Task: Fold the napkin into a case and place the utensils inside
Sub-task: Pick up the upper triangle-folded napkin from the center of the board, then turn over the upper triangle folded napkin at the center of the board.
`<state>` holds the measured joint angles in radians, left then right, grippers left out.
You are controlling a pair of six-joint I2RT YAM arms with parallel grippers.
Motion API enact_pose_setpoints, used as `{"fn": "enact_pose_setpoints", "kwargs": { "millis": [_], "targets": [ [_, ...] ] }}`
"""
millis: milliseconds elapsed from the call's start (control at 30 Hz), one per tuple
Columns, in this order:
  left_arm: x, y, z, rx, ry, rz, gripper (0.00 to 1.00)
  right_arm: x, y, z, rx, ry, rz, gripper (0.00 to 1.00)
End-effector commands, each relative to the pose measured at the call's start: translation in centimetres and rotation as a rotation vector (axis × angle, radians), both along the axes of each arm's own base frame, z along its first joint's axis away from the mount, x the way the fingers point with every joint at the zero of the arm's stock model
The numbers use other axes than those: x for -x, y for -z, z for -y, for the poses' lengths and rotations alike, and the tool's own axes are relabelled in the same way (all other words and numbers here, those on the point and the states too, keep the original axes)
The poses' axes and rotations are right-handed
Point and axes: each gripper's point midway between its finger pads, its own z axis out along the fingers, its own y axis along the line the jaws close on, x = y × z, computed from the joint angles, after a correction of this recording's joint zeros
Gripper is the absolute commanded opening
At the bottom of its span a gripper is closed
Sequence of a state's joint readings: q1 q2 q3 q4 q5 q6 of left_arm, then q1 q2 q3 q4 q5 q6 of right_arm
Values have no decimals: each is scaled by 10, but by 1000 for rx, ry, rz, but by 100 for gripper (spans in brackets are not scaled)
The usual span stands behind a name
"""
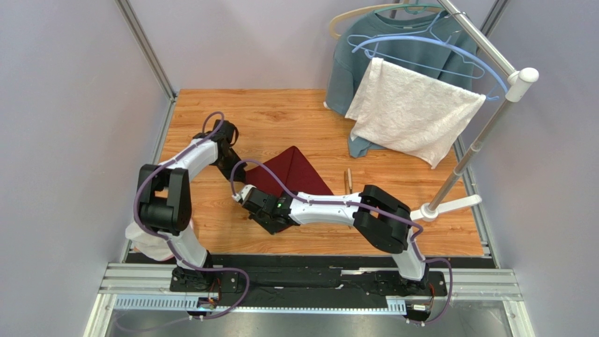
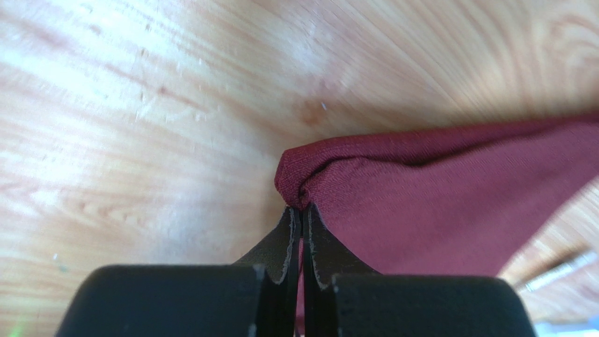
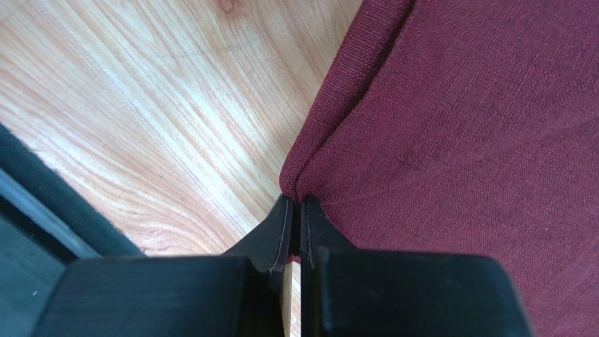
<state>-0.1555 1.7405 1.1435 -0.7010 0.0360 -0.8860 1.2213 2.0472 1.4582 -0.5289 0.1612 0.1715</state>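
Left gripper [image 2: 301,212] and right gripper [image 3: 296,202] each pinch shut on a corner of the napkin [image 1: 294,170], mid-frame on the table [image 1: 281,119]; folding seems barely begun, no case yet, a utensil [image 1: 347,180] lies alongside

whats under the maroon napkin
Only the wooden tabletop shows around the napkin; the folded cloth hides whatever lies beneath. A golden-brown utensil lies beside it, uncovered.

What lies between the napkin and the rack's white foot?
Top view: beside the napkin, a golden-brown utensil on the table, then the right arm's elbow.
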Motion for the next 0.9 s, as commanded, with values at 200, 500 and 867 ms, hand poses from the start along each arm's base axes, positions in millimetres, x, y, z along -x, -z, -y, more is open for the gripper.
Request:
{"fn": "enact_pose_setpoints", "kwargs": {
  "millis": [200, 500, 867],
  "targets": [
    [-6, -86, -28, 30, 0, 219, 0, 29, -103, -47, -296, -47, -150, 0],
    [29, -159, -95, -13, -146, 373, 0, 73, -199, -118, -663, -194, -381, 0],
    [18, -257, -102, -68, -115, 675, 0, 96, -286, -117, -1031, -308, -570, 0]
  ]
}}
